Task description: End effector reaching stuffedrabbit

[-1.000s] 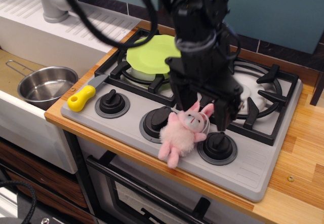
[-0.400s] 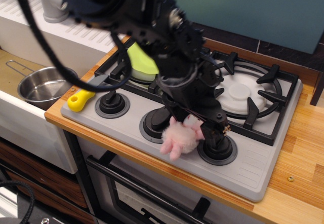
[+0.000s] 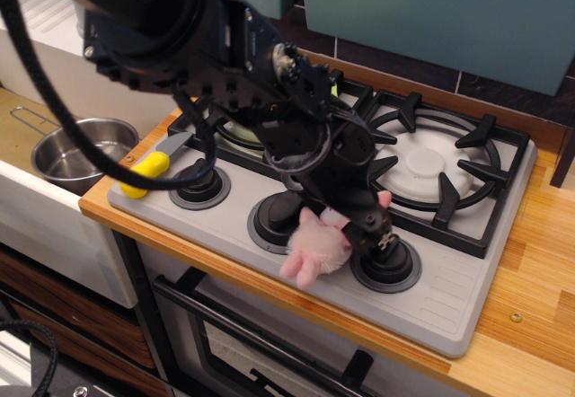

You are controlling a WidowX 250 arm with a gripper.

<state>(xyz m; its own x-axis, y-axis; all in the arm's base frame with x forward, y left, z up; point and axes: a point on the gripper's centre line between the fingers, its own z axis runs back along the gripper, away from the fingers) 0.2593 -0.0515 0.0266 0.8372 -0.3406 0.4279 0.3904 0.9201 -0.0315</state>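
The stuffedrabbit point(image 3: 314, 250), a fluffy pale-pink plush, lies on the front strip of the grey stove top point(image 3: 449, 298), between the middle knob point(image 3: 272, 218) and the right knob point(image 3: 388, 263). My black end effector point(image 3: 361, 226) is low over the rabbit's head and covers its face. One pink ear point(image 3: 384, 199) sticks out to the right of the fingers. Only the body and legs show below the gripper. The bulky arm hides the gap between the fingers, so I cannot tell how the jaws stand.
A yellow-handled knife point(image 3: 148, 168) lies at the stove's left edge beside the left knob point(image 3: 199, 184). A steel pot point(image 3: 72, 150) sits in the sink at the left. A white burner cap point(image 3: 431, 159) and black grates are at the back right. Wooden counter point(image 3: 530, 262) lies to the right.
The arm has swung down and leftward across the stove, hiding the green plate. The gripper has dropped from just above the rabbit's head onto it. The rabbit has barely moved.
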